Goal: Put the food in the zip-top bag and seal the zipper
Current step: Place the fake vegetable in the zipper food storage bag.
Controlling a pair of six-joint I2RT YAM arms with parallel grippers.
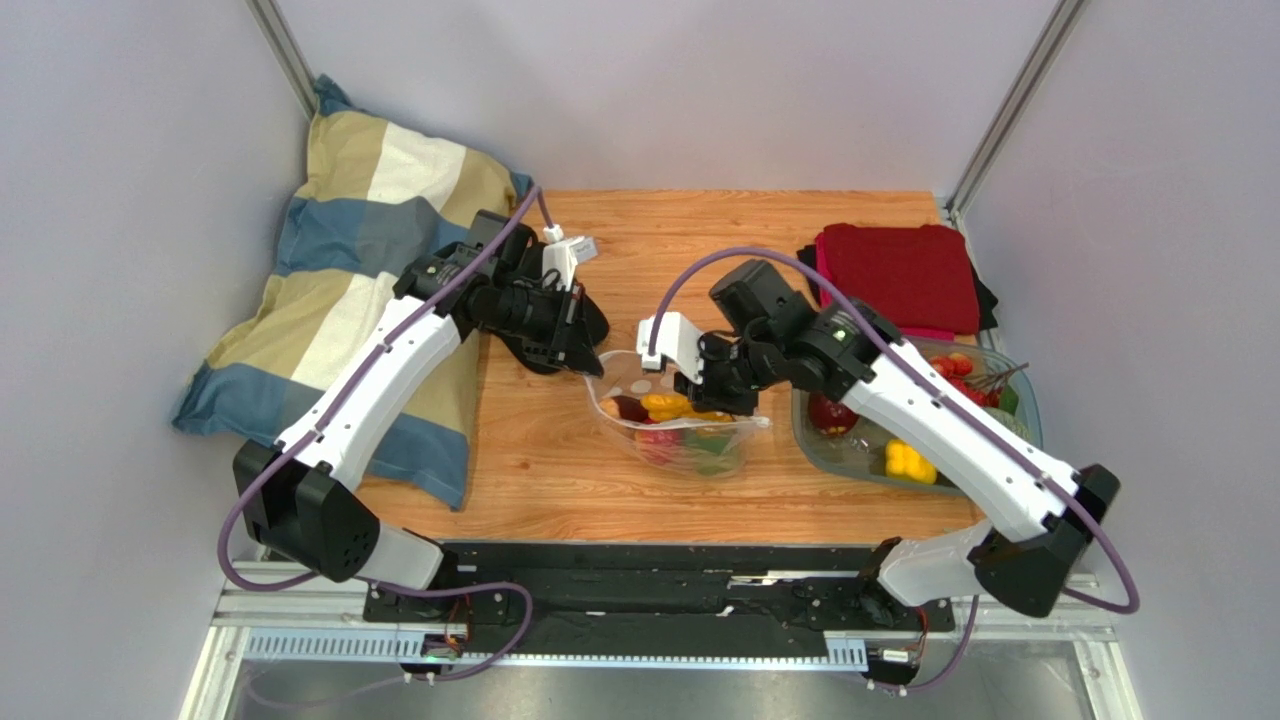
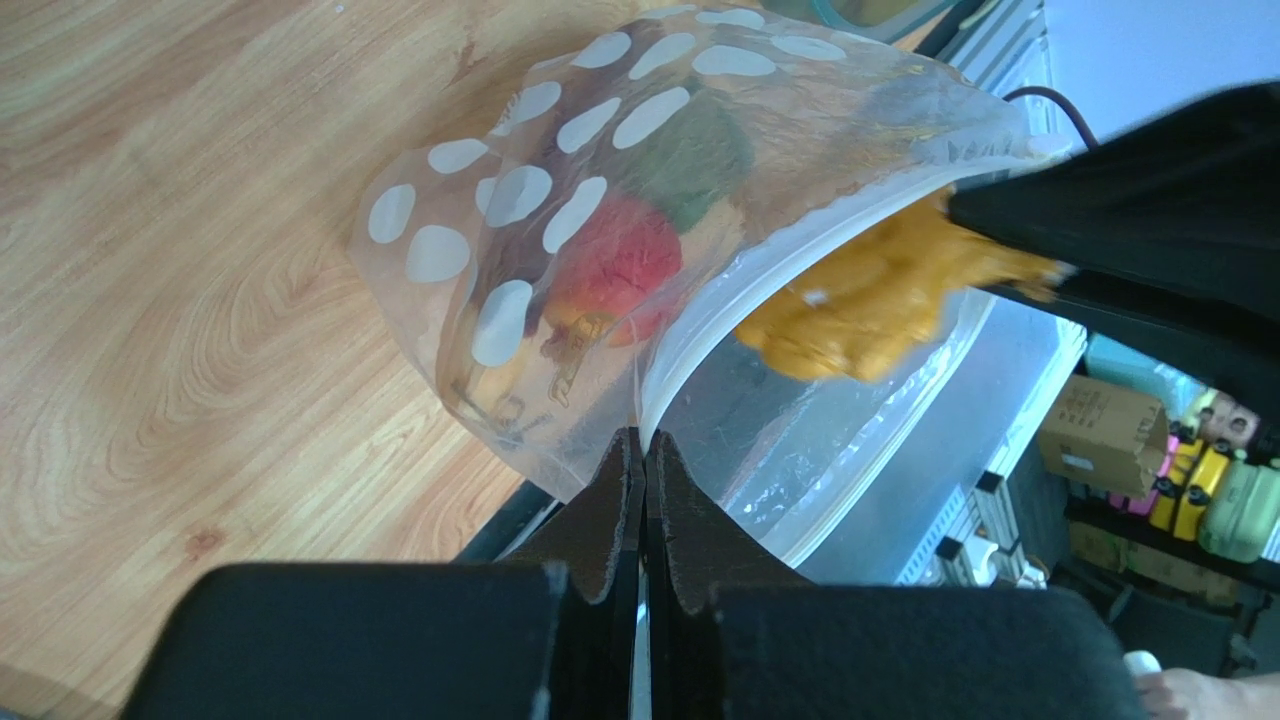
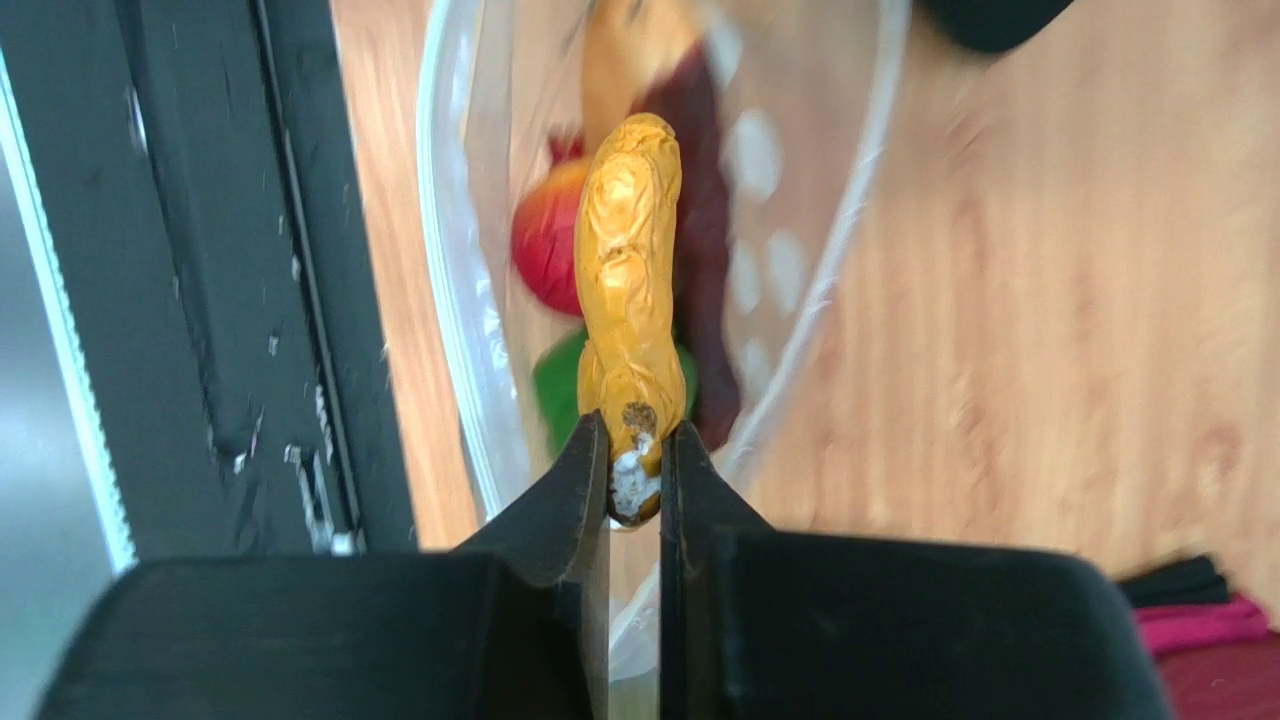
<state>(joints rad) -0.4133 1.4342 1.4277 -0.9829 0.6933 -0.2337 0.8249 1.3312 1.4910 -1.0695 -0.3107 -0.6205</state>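
The clear zip-top bag with white dots lies open mid-table, with red, green and dark food inside. My left gripper is shut on the bag's mouth edge by the whitish zipper and holds it open; it sits at the bag's far left corner. My right gripper is shut on the end of a long orange-yellow toy vegetable and holds it over the open mouth. The vegetable also shows in the left wrist view.
A grey tray at the right holds more toy food, red and yellow. A red cloth lies behind it. A striped pillow lies at the left. The black rail runs along the near edge.
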